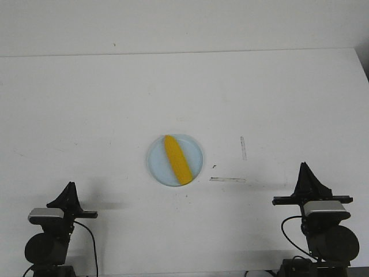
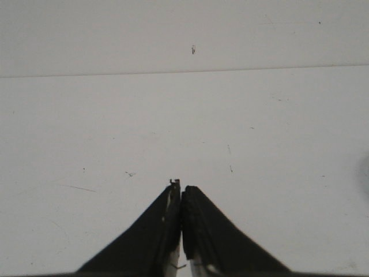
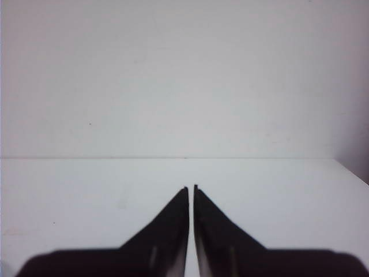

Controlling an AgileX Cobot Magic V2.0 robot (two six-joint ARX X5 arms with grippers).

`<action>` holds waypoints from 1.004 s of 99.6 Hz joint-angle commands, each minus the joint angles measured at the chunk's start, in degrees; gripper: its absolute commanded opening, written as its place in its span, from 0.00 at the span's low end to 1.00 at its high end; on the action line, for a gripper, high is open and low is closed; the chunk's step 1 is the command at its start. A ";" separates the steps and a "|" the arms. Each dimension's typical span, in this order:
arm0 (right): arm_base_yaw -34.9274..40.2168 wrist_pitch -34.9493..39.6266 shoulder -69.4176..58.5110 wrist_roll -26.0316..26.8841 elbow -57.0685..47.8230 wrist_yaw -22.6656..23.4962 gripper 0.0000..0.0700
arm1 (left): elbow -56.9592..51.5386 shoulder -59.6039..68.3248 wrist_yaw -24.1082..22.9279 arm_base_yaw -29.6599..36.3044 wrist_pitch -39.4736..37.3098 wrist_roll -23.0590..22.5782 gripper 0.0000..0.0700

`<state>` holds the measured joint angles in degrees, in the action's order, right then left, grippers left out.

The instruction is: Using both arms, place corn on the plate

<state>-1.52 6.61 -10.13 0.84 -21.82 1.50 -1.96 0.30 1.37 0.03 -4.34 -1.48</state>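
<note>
The yellow corn (image 1: 177, 160) lies diagonally on the pale blue plate (image 1: 154, 160) at the middle of the white table. My left gripper (image 1: 70, 186) is shut and empty near the table's front left, far from the plate. My right gripper (image 1: 304, 166) is shut and empty at the front right, also apart from the plate. In the left wrist view the left gripper (image 2: 181, 186) has its jaws pressed together over bare table. In the right wrist view the right gripper (image 3: 191, 187) has its jaws nearly touching. Neither wrist view shows corn, and each shows only an edge of the plate.
Two faint grey tape marks (image 1: 228, 179) (image 1: 243, 148) lie on the table right of the plate. The table's far edge (image 1: 173, 53) meets a white wall. The table's right edge (image 1: 360, 63) shows at the far right.
</note>
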 commanded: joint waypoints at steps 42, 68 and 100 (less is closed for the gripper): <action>0.04 -0.57 0.07 -0.28 -0.22 -0.02 0.02 | 1.20 -0.11 -1.68 0.00 -3.02 0.52 0.00; 0.04 -0.57 0.07 -0.28 -0.22 -0.02 0.02 | 1.18 -0.11 -1.75 -0.02 -3.02 0.68 0.00; 0.04 -0.57 0.07 -0.28 -0.22 -0.02 0.02 | 1.18 -0.11 -1.75 -0.02 -3.04 0.68 0.00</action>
<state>-1.52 6.61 -10.13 0.84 -21.82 1.50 -1.96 0.30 -0.25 0.03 -6.66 -1.30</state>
